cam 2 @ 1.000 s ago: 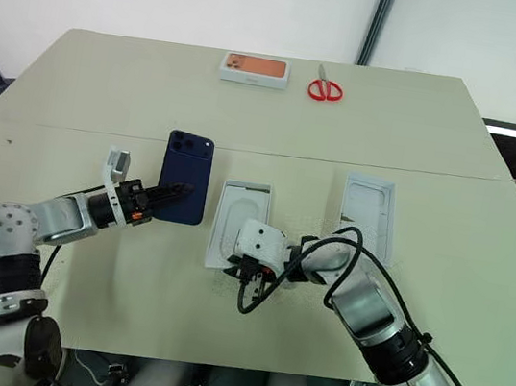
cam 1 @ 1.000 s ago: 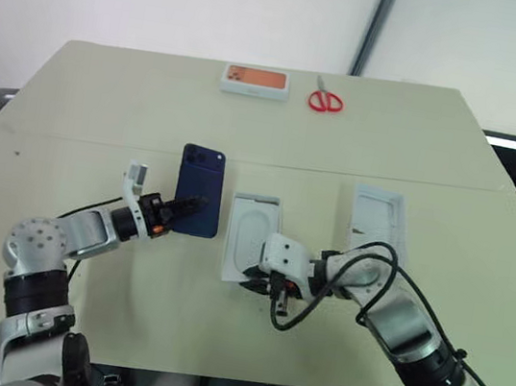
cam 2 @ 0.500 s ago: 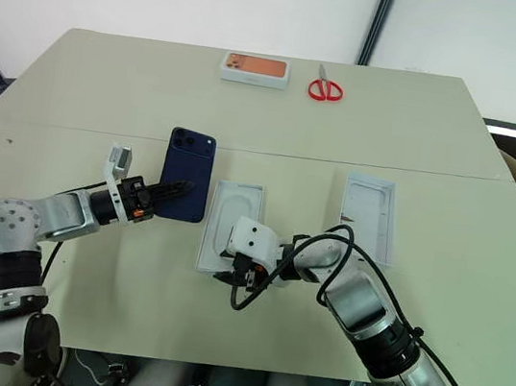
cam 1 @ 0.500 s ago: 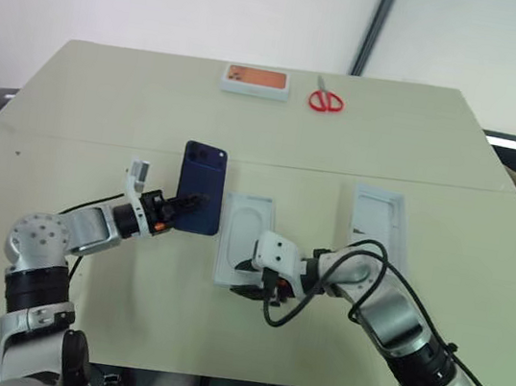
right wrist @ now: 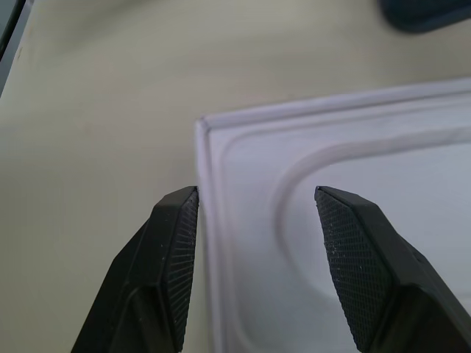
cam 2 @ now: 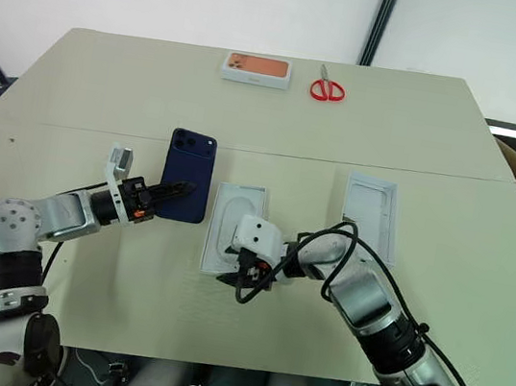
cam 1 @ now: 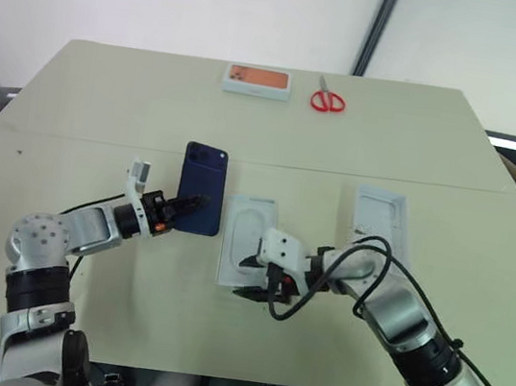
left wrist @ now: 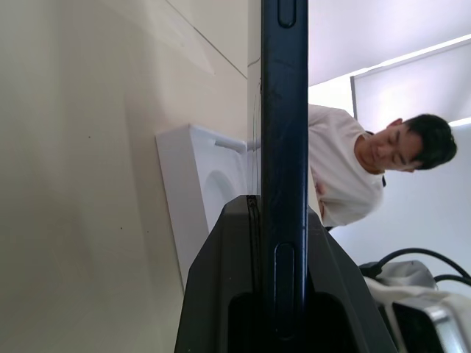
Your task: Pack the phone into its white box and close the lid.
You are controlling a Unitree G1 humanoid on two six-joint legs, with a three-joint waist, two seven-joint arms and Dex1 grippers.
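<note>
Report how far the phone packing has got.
Done: nothing is packed yet. In hand: the left pincer is shut on the phone, and the open right pincer straddles a corner of the moulded white tray. Left: seat the phone in its tray and close it; the other white tray lies apart.

Two head cameras look down on the worktop [cam 1: 391, 145] from above. Each wrist camera looks closely along its own hand.

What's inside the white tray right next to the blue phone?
The white tray holds no loose item: just a white floor with a moulded oval outline. Its near end is hidden behind the right gripper, beside the phone.
</note>
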